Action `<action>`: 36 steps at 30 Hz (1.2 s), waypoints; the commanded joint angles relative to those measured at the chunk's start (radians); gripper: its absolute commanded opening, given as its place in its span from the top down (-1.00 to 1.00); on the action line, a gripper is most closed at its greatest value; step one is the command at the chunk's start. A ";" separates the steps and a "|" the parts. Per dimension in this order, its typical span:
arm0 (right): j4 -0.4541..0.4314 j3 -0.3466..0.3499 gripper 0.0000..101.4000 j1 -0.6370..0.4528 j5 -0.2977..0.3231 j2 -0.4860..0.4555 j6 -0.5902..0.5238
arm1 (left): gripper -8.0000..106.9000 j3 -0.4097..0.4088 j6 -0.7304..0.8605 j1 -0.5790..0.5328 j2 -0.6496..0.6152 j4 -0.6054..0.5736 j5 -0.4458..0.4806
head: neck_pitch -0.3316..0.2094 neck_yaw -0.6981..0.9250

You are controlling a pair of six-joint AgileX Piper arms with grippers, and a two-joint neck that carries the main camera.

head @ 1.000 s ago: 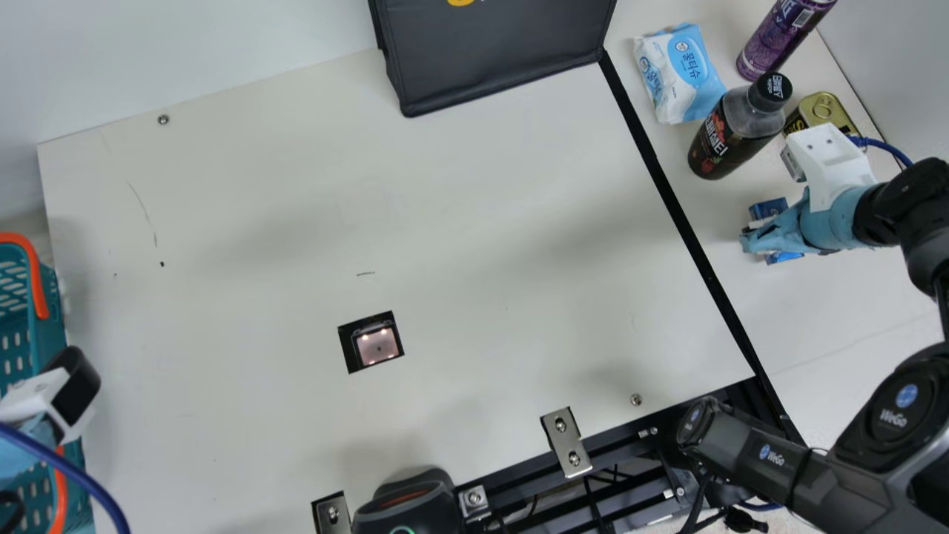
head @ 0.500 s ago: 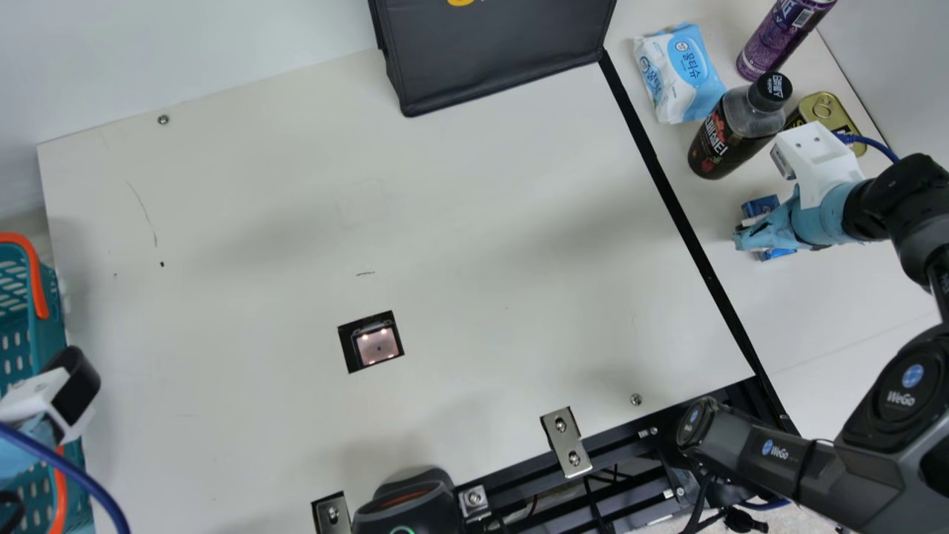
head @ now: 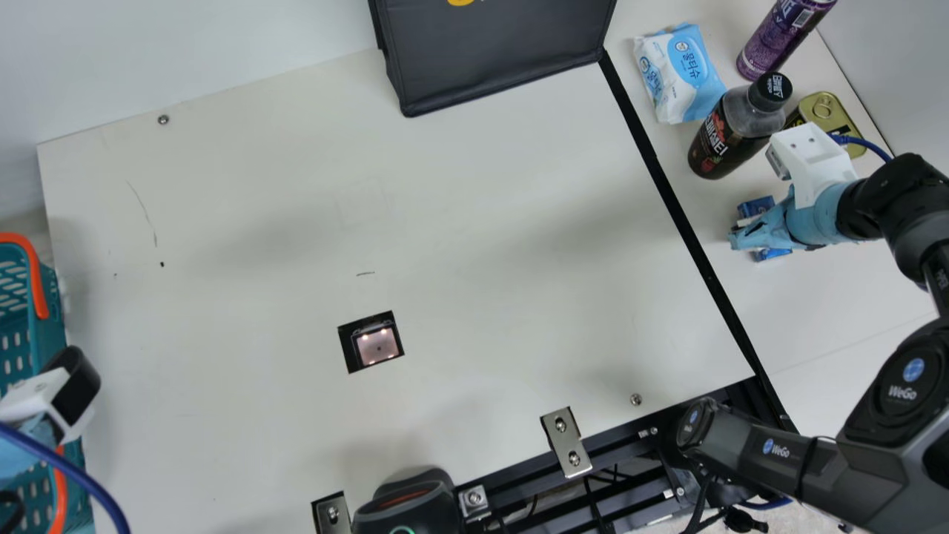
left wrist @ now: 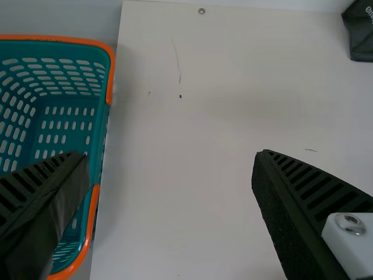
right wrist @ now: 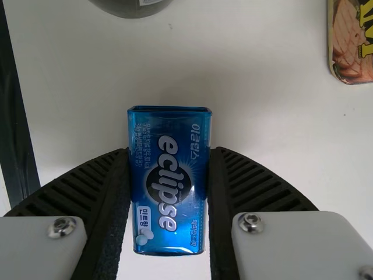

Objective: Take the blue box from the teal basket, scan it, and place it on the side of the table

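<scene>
Main view: right gripper [head: 738, 237], pinching the blue box [head: 755, 208], has eased nearer the black strip [head: 668, 194], left gripper [head: 18, 464] spread

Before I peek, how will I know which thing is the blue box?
Find the long black strip, then look right of it in the main view. Near the dark bottle, the right tool grips the blue box by its sides. It is small, shiny and deep blue, while the soft packet is pale blue and white.
</scene>
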 commanded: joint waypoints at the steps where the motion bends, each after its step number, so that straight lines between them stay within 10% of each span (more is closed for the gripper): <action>1: 0.000 0.001 -0.05 0.000 -0.002 0.001 0.000 | -0.71 0.000 0.000 0.000 0.000 0.000 0.000 | -0.029 -0.002; 14: -0.002 -0.005 -0.87 0.006 0.016 -0.018 0.028 | -0.71 0.000 0.000 0.000 0.000 0.000 0.000 | -0.029 -0.002; 36: -0.083 -0.180 -0.87 0.123 0.366 -0.279 0.398 | -0.71 0.000 0.000 0.000 0.000 0.000 0.000 | -0.029 -0.002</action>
